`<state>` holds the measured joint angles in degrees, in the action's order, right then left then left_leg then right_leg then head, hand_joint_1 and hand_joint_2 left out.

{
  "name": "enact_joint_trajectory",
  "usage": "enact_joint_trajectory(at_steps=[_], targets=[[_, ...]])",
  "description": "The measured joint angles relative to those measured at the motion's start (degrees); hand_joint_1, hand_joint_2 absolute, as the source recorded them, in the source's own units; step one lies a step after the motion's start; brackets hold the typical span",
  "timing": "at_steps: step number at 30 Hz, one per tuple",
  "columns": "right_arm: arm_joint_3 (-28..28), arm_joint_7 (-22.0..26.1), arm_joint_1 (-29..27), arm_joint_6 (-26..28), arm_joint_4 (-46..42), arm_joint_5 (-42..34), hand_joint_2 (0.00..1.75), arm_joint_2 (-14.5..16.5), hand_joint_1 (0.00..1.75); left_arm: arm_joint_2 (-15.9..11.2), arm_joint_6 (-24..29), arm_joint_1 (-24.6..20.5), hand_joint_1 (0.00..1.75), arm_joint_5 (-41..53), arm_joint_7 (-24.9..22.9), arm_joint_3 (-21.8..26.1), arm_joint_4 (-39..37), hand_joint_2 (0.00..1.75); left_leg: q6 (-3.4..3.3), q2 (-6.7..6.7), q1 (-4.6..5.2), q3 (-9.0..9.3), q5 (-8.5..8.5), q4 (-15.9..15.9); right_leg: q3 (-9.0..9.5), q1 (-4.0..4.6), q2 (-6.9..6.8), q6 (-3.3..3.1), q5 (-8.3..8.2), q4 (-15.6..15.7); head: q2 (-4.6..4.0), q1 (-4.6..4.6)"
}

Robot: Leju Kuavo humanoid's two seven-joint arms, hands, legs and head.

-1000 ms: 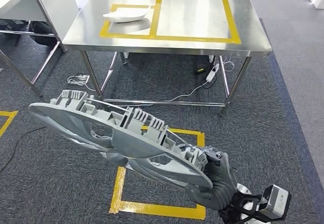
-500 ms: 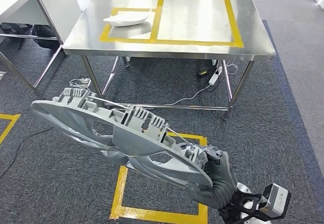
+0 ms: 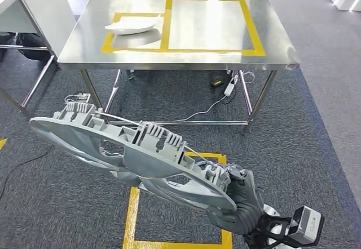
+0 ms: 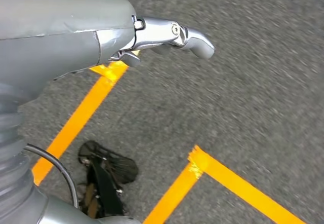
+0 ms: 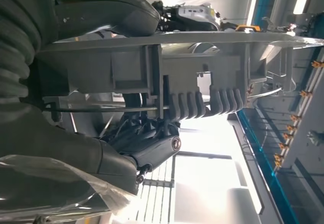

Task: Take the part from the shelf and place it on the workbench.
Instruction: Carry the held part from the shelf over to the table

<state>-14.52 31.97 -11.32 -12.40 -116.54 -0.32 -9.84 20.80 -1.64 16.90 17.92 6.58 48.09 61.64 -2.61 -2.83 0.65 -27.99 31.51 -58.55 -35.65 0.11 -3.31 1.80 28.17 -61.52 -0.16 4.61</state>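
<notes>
A long grey plastic part (image 3: 140,150) with ribs and cut-outs stretches across the lower half of the head view, tilted down to the right. My right hand (image 3: 240,201) grips its right end; in the right wrist view the part (image 5: 183,72) lies against that hand's dark fingers (image 5: 153,145). The steel workbench (image 3: 204,23) stands ahead, marked with two yellow tape rectangles. A white curved part (image 3: 132,25) lies in the left rectangle. My left hand (image 4: 76,31) hangs over the carpet, a silver finger (image 4: 168,31) stretched out, holding nothing.
A white desk (image 3: 38,7) stands at the far left. Cables and a power strip (image 3: 229,83) lie under the workbench between its legs. A yellow tape square (image 3: 132,215) marks the grey carpet below the held part.
The whole picture has shifted, so the camera moved: the workbench now sits further left in the head view. The part stays in my right hand's grip as before.
</notes>
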Motion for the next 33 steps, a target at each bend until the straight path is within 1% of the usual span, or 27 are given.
enact_joint_trajectory(at_steps=[1,2,4,5,6,7,8,10,11,12,13,14,15,16,17,18,20,21,22,23,25,26,27,29,30,31,33], targets=[[-0.01,0.01,0.06,-0.01,0.01,0.00,1.75,0.00,1.75,0.04,0.00,0.02,0.00,0.01,-0.01,0.00,0.00,1.75,0.31,-0.57,0.09,0.34,0.47,0.09,0.56,0.37,-1.10,-0.41,-0.19,1.52,0.01,-0.05],[-0.01,0.02,0.07,-0.01,0.01,0.00,1.75,0.00,1.75,0.08,0.00,0.05,0.00,0.01,-0.01,0.00,0.00,1.75,0.67,-1.16,0.17,0.75,0.74,0.08,0.52,0.63,-1.57,-0.78,0.18,1.85,0.01,-0.16],[-0.02,-0.01,-0.07,-0.02,-0.02,0.03,1.75,0.00,1.75,0.07,0.01,0.07,0.00,0.02,-0.01,0.01,0.02,1.75,1.34,-1.85,0.24,1.53,1.04,-0.26,1.49,0.41,-0.50,-1.28,-0.44,2.53,0.01,-0.10],[-0.02,-0.02,-0.12,-0.01,-0.03,0.03,1.75,0.00,1.75,0.03,0.02,0.00,0.00,0.01,0.01,-0.01,0.03,1.75,1.63,-1.33,0.19,1.54,1.09,-1.31,2.04,0.15,0.04,-1.52,-0.66,2.80,0.01,-0.27],[-0.01,-0.01,-0.06,-0.01,-0.05,0.03,1.75,0.00,1.75,-0.01,0.02,-0.08,0.00,0.01,0.03,-0.03,0.04,1.75,1.95,-0.38,0.05,0.66,1.31,-3.37,2.81,-0.14,0.50,-1.74,-0.64,3.01,0.01,-0.43],[0.02,0.00,0.04,0.00,-0.07,0.01,1.75,0.00,1.75,-0.05,0.02,-0.14,0.00,0.01,0.04,-0.04,0.04,1.75,2.29,0.70,-0.18,-1.06,2.05,-6.49,3.24,-0.35,0.93,-1.91,-0.50,3.19,0.01,-0.66],[0.06,0.02,0.13,0.01,-0.07,-0.01,1.75,0.00,1.75,-0.05,0.03,-0.13,0.00,0.00,0.05,-0.05,0.04,1.75,2.62,1.60,-0.42,-3.34,3.31,-10.15,3.52,-0.46,1.39,-2.05,-0.26,3.24,0.00,-0.89],[0.14,0.03,0.14,0.01,-0.06,0.00,1.75,0.00,1.75,-0.07,0.03,0.00,0.00,0.00,0.04,-0.01,0.04,1.75,3.17,2.14,-0.88,-7.74,6.39,-15.62,4.08,-0.59,2.27,-2.08,0.40,3.25,-0.01,-0.95],[0.15,0.01,0.07,0.00,-0.05,0.02,1.75,0.00,1.75,-0.07,0.03,0.04,0.00,0.00,0.04,-0.01,0.04,1.75,3.38,2.15,-1.04,-8.90,6.77,-16.01,4.55,-0.65,2.63,-1.96,0.81,3.25,-0.01,-0.93],[0.15,-0.01,0.02,-0.01,-0.05,0.03,1.75,0.00,1.75,-0.09,0.03,0.05,0.00,0.00,0.04,-0.01,0.04,1.75,3.53,2.15,-1.16,-9.23,5.69,-14.64,5.16,-0.73,2.91,-1.80,1.25,3.25,-0.01,-0.95],[0.15,-0.02,0.00,-0.02,-0.04,0.04,1.75,0.00,1.75,-0.13,0.03,0.05,0.00,0.00,0.04,-0.01,0.04,1.75,3.62,2.15,-1.26,-8.81,3.20,-11.68,5.87,-0.80,3.11,-1.57,1.75,3.26,-0.01,-0.95],[0.15,-0.02,0.00,-0.03,-0.04,0.04,1.75,0.00,1.75,-0.15,0.03,0.06,0.00,0.00,0.04,0.00,0.04,1.75,3.59,2.14,-1.32,-8.14,-0.04,-8.04,6.33,-0.86,3.24,-1.26,2.26,3.27,-0.01,-0.99],[0.15,-0.01,0.02,-0.03,-0.03,0.03,1.75,0.00,1.75,-0.18,0.02,0.06,0.00,0.01,0.02,0.01,0.03,1.75,3.40,2.12,-1.29,-7.58,-1.99,-5.02,6.76,-0.85,3.34,-0.86,2.77,3.24,-0.01,-1.16],[0.16,-0.01,0.06,-0.02,-0.02,0.02,1.75,0.00,1.75,-0.19,0.03,0.05,0.00,0.01,0.00,0.01,0.03,1.75,3.06,2.11,-1.20,-7.20,-3.29,-3.00,6.87,-0.81,3.40,-0.42,3.22,3.27,-0.01,-1.26],[0.16,-0.01,0.07,-0.01,-0.02,0.02,1.75,0.00,1.75,-0.18,0.03,0.08,0.00,0.01,-0.01,0.01,0.02,1.75,2.60,2.14,-1.11,-7.15,-3.69,-2.06,7.13,-0.76,3.45,0.08,3.40,3.16,-0.01,-1.41],[0.15,-0.02,0.04,0.01,-0.01,0.02,1.75,0.00,1.75,-0.18,0.04,0.09,0.00,0.01,-0.02,0.01,0.02,1.75,2.05,2.19,-1.01,-7.06,-3.28,-1.90,7.50,-0.73,3.47,0.56,3.42,3.05,-0.01,-1.49],[0.10,-0.04,-0.03,-0.01,-0.02,0.04,1.75,0.00,1.75,-0.19,0.04,0.12,0.00,0.01,0.00,0.02,0.02,1.75,1.06,2.38,-1.11,-6.13,-3.76,-1.43,7.97,-0.82,3.36,1.25,3.71,2.56,-0.01,-1.40],[0.07,-0.04,0.02,-0.01,-0.02,0.04,1.75,0.00,1.75,-0.20,0.04,0.09,0.00,0.01,0.00,0.03,0.02,1.75,0.65,2.44,-1.15,-5.53,-3.71,-1.26,7.52,-0.85,3.31,1.48,4.44,1.56,-0.01,-1.29],[0.04,-0.02,0.10,-0.02,-0.03,0.03,1.75,0.00,1.75,-0.20,0.04,0.06,0.00,0.00,0.00,0.03,0.02,1.75,0.35,2.50,-1.18,-5.02,-3.60,-1.12,6.44,-0.88,3.28,1.67,5.63,-0.48,-0.01,-1.12],[0.01,0.00,0.15,-0.02,-0.03,0.02,1.75,0.00,1.75,-0.18,0.03,0.02,0.00,0.00,0.00,0.02,0.02,1.75,0.11,2.51,-1.11,-4.76,-3.37,-1.07,4.58,-0.87,3.27,1.83,7.18,-3.70,-0.01,-0.92],[-0.02,0.01,0.12,-0.02,-0.02,0.01,1.75,0.00,1.75,-0.11,0.03,-0.02,0.00,0.00,0.00,0.00,0.02,1.75,-0.14,2.55,-0.90,-4.46,-2.83,-1.08,-0.23,-0.85,3.26,1.94,9.66,-10.55,-0.01,-0.65],[-0.02,-0.02,0.05,-0.02,-0.01,0.03,1.75,0.00,1.75,-0.09,0.03,-0.04,0.00,0.00,0.00,-0.01,0.02,1.75,-0.19,2.57,-0.77,-4.16,-2.50,-1.09,-1.86,-0.82,3.26,1.83,9.56,-12.05,-0.01,-0.59],[-0.02,-0.04,-0.01,-0.02,0.01,0.05,1.75,0.00,1.75,-0.08,0.04,-0.06,0.00,0.00,0.00,-0.01,0.02,1.75,-0.21,2.52,-0.65,-3.72,-2.13,-1.09,-2.35,-0.76,3.24,1.63,8.15,-11.32,-0.01,-0.57],[0.01,-0.03,-0.03,-0.01,0.01,0.05,1.75,0.00,1.75,-0.05,0.04,-0.08,0.00,0.00,0.00,-0.01,0.02,1.75,-0.20,2.25,-0.44,-2.54,-1.25,-1.02,-0.46,-0.44,2.50,0.80,2.98,-4.71,-0.01,-0.55],[0.01,-0.02,0.03,-0.01,0.02,0.04,1.75,0.00,1.75,-0.02,0.03,-0.07,0.00,0.00,0.00,0.01,0.02,1.75,-0.10,2.09,-0.35,-1.99,-0.85,-0.99,0.60,-0.13,1.66,0.31,1.59,-1.54,-0.01,-0.68],[-0.01,-0.01,0.13,-0.01,0.02,0.02,1.75,0.00,1.75,0.01,0.02,-0.06,0.00,0.00,-0.01,0.02,0.02,1.75,0.14,1.93,-0.31,-1.65,-0.49,-0.93,1.38,0.21,0.94,-0.14,1.31,0.68,0.00,-0.74],[-0.01,-0.01,0.11,-0.02,0.01,0.01,1.75,0.00,1.75,0.07,-0.02,-0.05,0.00,0.00,-0.01,0.02,0.02,1.75,0.90,1.58,-0.26,-1.03,-0.22,-1.03,1.84,0.66,0.45,-0.91,1.92,1.99,0.01,-0.92]])
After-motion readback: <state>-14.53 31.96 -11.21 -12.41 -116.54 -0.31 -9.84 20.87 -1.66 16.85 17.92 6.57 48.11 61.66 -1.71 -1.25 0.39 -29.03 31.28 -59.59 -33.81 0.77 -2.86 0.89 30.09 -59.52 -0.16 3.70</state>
